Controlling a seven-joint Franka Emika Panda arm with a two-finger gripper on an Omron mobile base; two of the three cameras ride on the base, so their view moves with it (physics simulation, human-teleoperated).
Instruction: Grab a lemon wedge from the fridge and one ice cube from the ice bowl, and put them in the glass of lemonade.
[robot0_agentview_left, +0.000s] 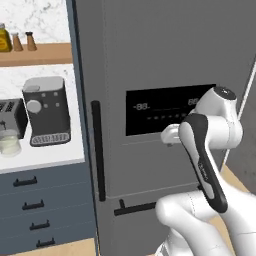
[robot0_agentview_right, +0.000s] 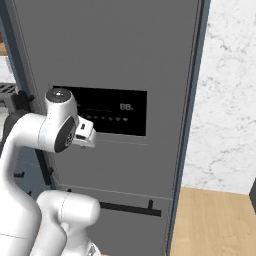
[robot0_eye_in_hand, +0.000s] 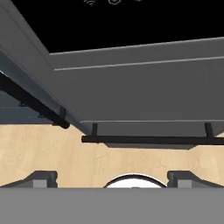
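Zero done: neither lemon wedge nor ice cube fetched, by my judgement.
Fridge (robot0_agentview_left: 165, 65): door shut; vertical handle (robot0_agentview_left: 98, 150) untouched.
Fingers (robot0_eye_in_hand: 112, 179): spread wide, empty, facing the door.
Glass of lemonade (robot0_agentview_left: 9, 144): on desk (robot0_agentview_left: 55, 155), by toaster (robot0_agentview_left: 11, 116).
Left: open door first.

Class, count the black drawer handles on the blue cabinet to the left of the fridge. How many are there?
4 drawer handles, stacked below the counter: top, second, third, bottom. More may lie outside the picture.
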